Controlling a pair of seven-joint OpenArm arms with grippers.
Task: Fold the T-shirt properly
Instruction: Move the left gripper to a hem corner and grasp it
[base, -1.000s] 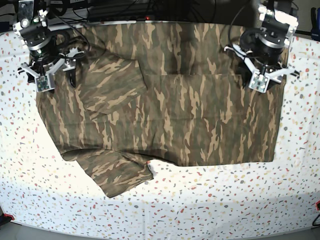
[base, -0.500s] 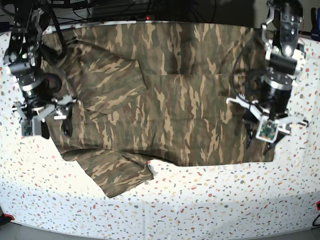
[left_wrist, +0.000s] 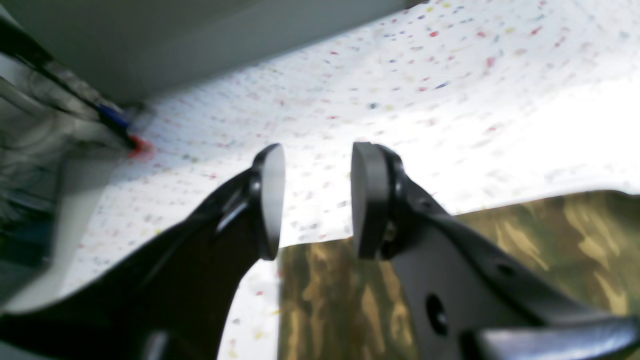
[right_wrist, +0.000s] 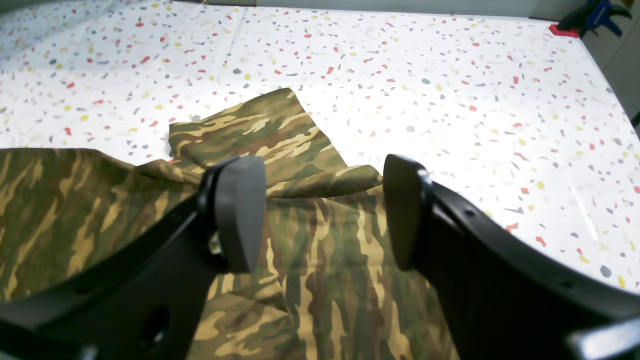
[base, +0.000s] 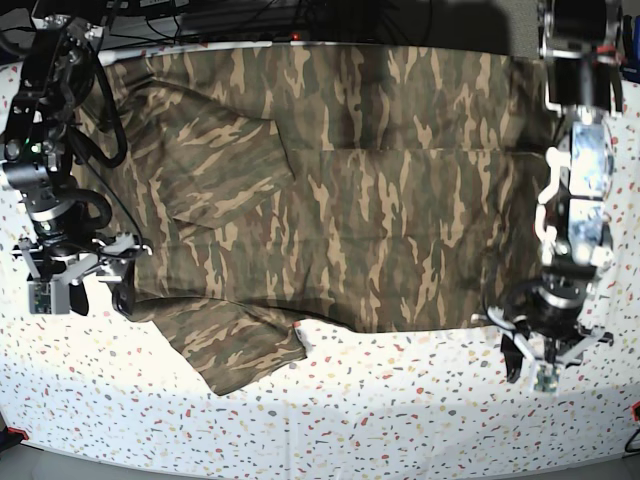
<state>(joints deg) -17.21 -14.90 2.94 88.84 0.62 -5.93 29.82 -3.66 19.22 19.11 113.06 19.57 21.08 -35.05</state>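
Left wrist view: the left gripper (left_wrist: 312, 200) hangs parted and empty over the T-shirt (left_wrist: 500, 260) hem corner, apparently ready to pinch it.

Right wrist view: the right gripper (right_wrist: 320, 215) gapes wide and empty above the sleeve (right_wrist: 265, 135).

Base view: the shirt lies spread on the tabletop (base: 400, 400).

We find no readable text, label, brand, number or sign on anything in these views, neither cloth nor table nor arms.

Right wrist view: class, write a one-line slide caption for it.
Open right gripper poised above the camouflage T-shirt, its sleeve splayed on the speckled table.
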